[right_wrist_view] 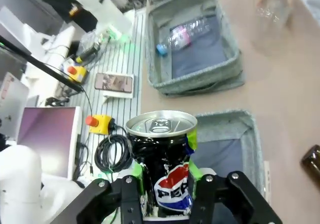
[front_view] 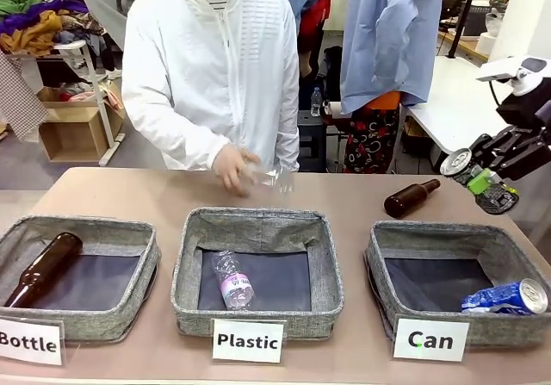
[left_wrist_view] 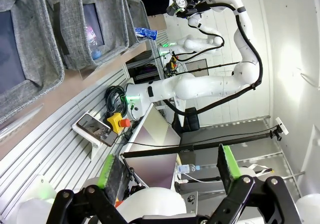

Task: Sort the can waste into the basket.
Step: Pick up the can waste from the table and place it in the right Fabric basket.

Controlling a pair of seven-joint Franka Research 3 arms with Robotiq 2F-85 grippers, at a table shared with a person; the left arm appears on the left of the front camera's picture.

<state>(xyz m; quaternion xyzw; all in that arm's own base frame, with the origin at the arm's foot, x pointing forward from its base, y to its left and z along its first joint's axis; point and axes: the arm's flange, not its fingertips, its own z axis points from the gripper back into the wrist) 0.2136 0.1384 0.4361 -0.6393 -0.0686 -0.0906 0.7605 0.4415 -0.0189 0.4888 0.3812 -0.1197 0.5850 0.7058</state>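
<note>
The right end effector [front_view: 479,178] is clamped on the dark can [front_view: 461,164], with its green pads pressing the crushed sides. The can's long axis runs across the fingers, silver top out to one side. In the front view the top faces up and toward the robot's left, so the can hangs tilted, well above the counter [front_view: 344,197].

What the coming move turns on is that the Can basket [front_view: 448,232] lies below the end effector, a little to its left and toward the robot's side. From the front, the end effector seems to hang over the basket's far right corner or just outside it; I cannot tell which. In the right wrist view the basket's grey wall and dark floor show just beyond the can, so the opening is probably close to underneath.

A blue can [front_view: 508,298] lies on its side in the basket's near right corner, below the end effector. The bare floor is to its left. A brown bottle [front_view: 411,197] lies on the counter below and left of the end effector, just past the basket's far wall. It looks to be out of the drop path.

The left end effector [left_wrist_view: 169,170] has its fingers apart with nothing between them, and it sits off the counter's near edge, well apart from the baskets. The right arm is the nearer one. The move likely needs little more than a release from about here, letting the can drop into the basket.
</note>
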